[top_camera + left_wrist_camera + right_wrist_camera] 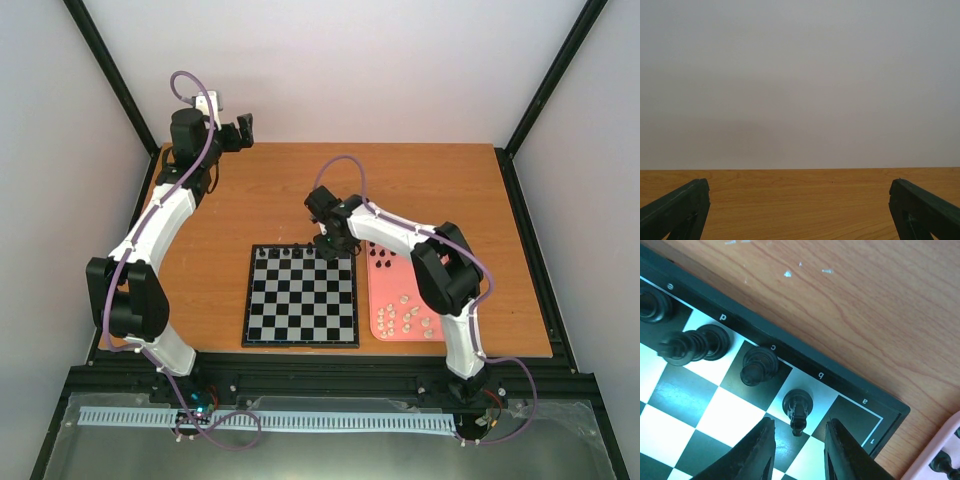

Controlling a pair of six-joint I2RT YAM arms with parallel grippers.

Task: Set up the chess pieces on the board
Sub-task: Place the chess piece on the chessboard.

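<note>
A black knight (798,407) stands upright on the b square at the board's (805,362) back right corner. My right gripper (799,427) is open just in front of it, one finger on each side, neither touching it. More black chess pieces stand on the same row: one on c (759,366), a tall one on d (692,345) and one on e (652,305). In the top view the right gripper (335,243) hovers over that corner of the board (300,310). My left gripper (243,131) is raised at the far left, open and empty, its fingers (680,210) spread over bare wood.
A pink tray (408,268) lies right of the board, holding cream-white pieces (405,320) near its front and a few black ones (383,262) at its back. Its corner (940,450) shows beside the board in the right wrist view. The wooden table (440,190) extends behind the board.
</note>
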